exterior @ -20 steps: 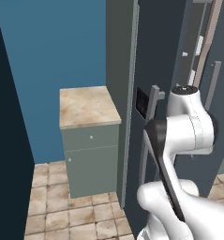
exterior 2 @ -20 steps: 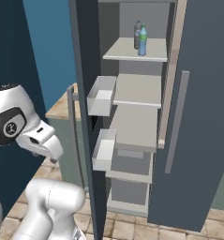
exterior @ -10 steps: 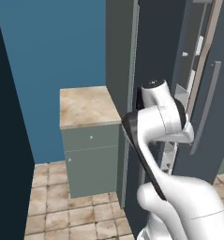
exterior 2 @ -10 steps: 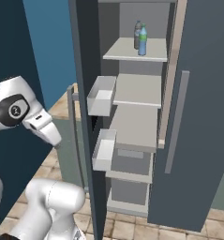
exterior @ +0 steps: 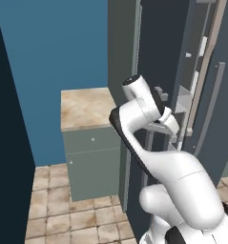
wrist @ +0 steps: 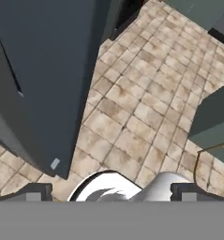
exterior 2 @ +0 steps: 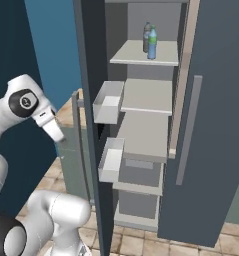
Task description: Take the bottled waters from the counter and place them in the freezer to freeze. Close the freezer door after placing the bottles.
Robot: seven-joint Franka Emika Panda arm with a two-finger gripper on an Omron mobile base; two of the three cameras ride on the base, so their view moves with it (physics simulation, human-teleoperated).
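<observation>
Two bottled waters stand close together on the freezer's (exterior 2: 141, 145) top shelf: a light blue one with a green cap (exterior 2: 152, 43) and a smoky grey one (exterior 2: 146, 36) just behind it. The freezer door (exterior 2: 92, 60) stands open, with two white bins (exterior 2: 109, 103) on its inner side. My gripper (exterior 2: 56, 135) hangs on the outer side of the door, near its grey bar handle (exterior 2: 75, 145), touching nothing. In the hand view the gripper (wrist: 111, 191) is open and empty, pointing down at the floor beside the door (wrist: 43, 70). The counter (exterior: 84, 107) lies left of the arm.
The unit's right-hand door (exterior 2: 216, 120) is shut, with a grey bar handle (exterior 2: 189, 131). A grey-green cabinet (exterior: 91, 162) sits under the counter against a blue wall (exterior: 53, 47). A tiled floor (wrist: 146, 108) lies below the hand.
The arm has swung left, staying on the outer side of the open door. The gripper stays open. The bottles have not moved.
</observation>
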